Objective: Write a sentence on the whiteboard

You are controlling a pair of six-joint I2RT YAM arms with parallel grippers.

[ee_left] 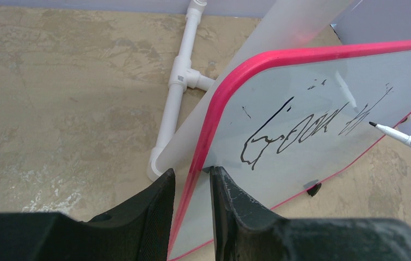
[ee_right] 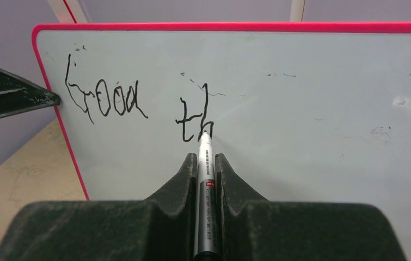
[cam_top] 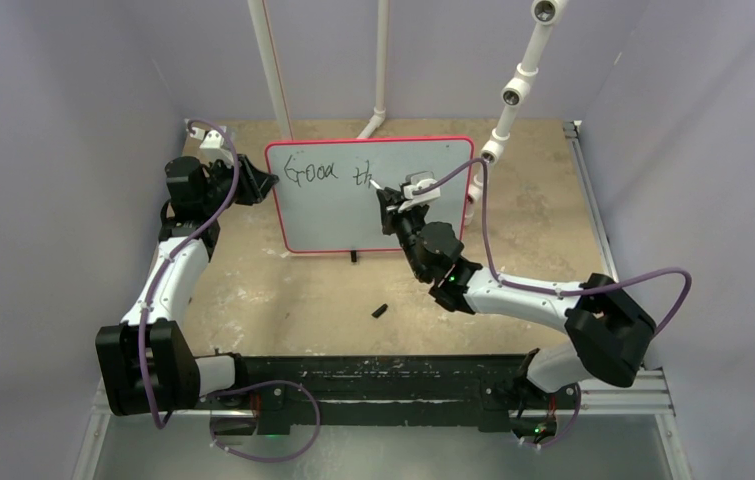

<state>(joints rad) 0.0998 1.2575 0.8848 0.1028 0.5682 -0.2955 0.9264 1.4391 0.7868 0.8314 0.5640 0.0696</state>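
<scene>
Seen from overhead, the whiteboard [cam_top: 328, 220] stands upright at the 12 o'clock end of the table [cam_top: 283, 290], just in front of white pipes [cam_top: 275, 70]. The left claw [cam_top: 259, 187] is at the whiteboard's 9 o'clock edge. The right claw [cam_top: 386, 200] comes in from 5 o'clock onto its face, a little right of centre. Only this view takes in a small black piece [cam_top: 380, 311] lying on the table at 6 o'clock from the whiteboard, well apart from both arms, and a black foot [cam_top: 354, 257] under the bottom rim.

The left wrist view settles what the overhead cannot. The left claw straddles the pink rim, one finger behind the whiteboard and one on the front, clamped on that edge near the upper corner.

The right wrist view gives the clearest reading. The right claw is closed tight on a marker [ee_right: 206, 190], whose barrel runs straight out between the fingers toward 12 o'clock. The sentence [ee_right: 117, 103] so far reads "Good th", one line across the upper left of the whiteboard, from 10 to 12 o'clock of that claw. The marker's black tip sits at the lower right of the "h". I cannot tell whether it touches the surface or is a hair off it. In this view the left claw shows at 9 o'clock, against the rim.
</scene>
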